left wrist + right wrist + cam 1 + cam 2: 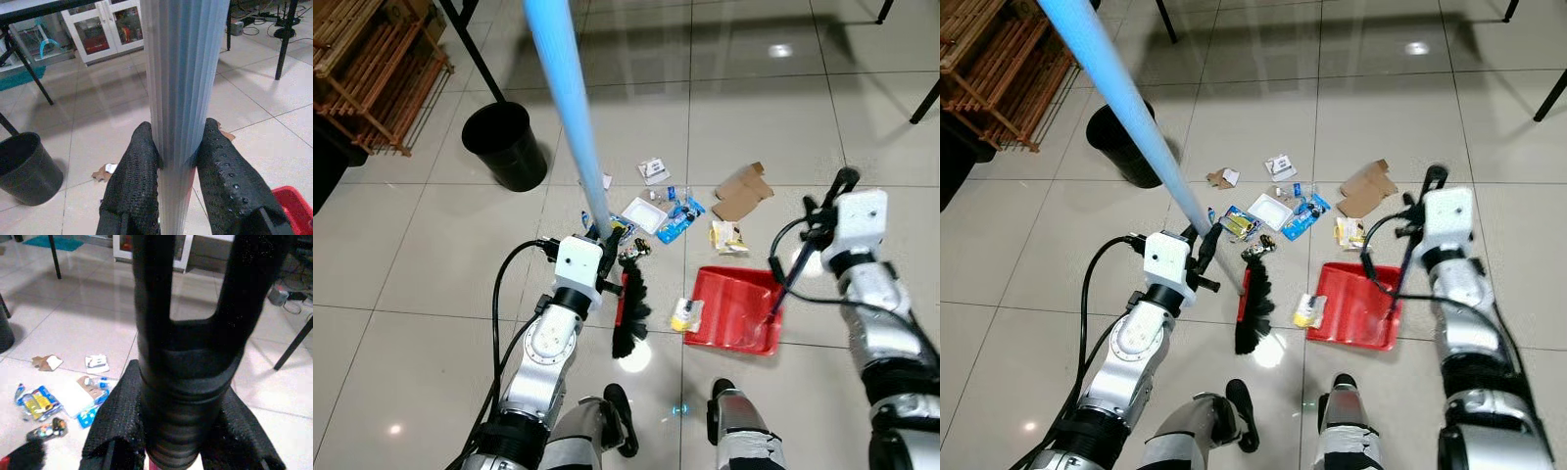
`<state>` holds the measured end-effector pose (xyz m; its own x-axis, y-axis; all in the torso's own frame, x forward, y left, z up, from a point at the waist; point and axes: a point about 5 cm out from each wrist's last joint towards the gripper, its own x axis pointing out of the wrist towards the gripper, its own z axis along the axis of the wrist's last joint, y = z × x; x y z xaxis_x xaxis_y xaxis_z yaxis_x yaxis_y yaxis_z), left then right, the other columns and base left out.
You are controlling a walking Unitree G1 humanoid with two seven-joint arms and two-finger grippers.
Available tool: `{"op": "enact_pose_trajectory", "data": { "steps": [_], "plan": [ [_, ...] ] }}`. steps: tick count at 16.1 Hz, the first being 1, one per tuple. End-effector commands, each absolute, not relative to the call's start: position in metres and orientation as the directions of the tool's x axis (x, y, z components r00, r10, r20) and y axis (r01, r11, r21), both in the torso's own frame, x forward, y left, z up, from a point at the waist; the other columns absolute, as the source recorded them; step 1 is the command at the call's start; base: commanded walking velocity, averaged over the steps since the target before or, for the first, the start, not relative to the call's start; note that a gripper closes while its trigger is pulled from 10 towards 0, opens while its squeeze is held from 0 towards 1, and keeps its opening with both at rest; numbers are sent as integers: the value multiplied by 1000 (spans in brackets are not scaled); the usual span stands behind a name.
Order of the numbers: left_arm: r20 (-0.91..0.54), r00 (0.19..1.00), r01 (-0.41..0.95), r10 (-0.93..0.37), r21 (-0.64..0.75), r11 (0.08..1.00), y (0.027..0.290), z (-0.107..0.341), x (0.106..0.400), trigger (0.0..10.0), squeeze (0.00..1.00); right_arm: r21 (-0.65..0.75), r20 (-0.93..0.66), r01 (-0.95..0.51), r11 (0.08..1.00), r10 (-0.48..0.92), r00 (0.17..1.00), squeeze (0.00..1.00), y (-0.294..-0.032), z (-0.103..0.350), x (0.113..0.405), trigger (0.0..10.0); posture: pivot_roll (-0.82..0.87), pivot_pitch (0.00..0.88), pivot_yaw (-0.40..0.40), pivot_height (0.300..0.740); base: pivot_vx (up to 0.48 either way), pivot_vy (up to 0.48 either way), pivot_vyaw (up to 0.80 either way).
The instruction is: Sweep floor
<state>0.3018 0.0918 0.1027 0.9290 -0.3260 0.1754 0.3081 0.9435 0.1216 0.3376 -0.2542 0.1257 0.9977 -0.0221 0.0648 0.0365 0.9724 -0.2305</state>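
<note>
My left gripper (605, 257) is shut on the light blue broom handle (570, 108), which slants up past the camera. The broom's black bristle head (630, 311) rests on the tiles just left of the red dustpan (736, 310). In the left wrist view both black fingers (138, 181) press against the ribbed pole (181, 88). My right gripper (815, 233) is shut on the dustpan's black handle (803, 253); that thick forked handle (188, 333) sits between its pads in the right wrist view. One yellow wrapper (685, 314) lies at the pan's lip.
Scattered litter lies ahead: a white tray (644, 214), blue packets (680, 221), a cardboard piece (742, 192), a small card (654, 169). A black bin (505, 145) stands at the left, a wooden rack (372, 69) beyond it. My feet (622, 419) are below.
</note>
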Motion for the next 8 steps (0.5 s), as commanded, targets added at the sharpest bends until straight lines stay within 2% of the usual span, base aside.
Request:
{"op": "enact_pose_trajectory", "data": {
  "steps": [1, 8],
  "plan": [
    [147, 940, 292, -308, 121, 949, 98, 96, 299, 10000, 0, -202, 34, 29, 979, -23, 999, 0, -250, 113, 333, 10000, -219, 248, 163, 740, 0, 0, 0],
    [148, 942, 286, -303, 123, 950, 100, 99, 302, 10000, 0, -80, -96, 62, 995, -70, 993, 0, -238, 72, 321, 10000, -208, 253, 172, 740, 0, 0, 0]
  ]
}}
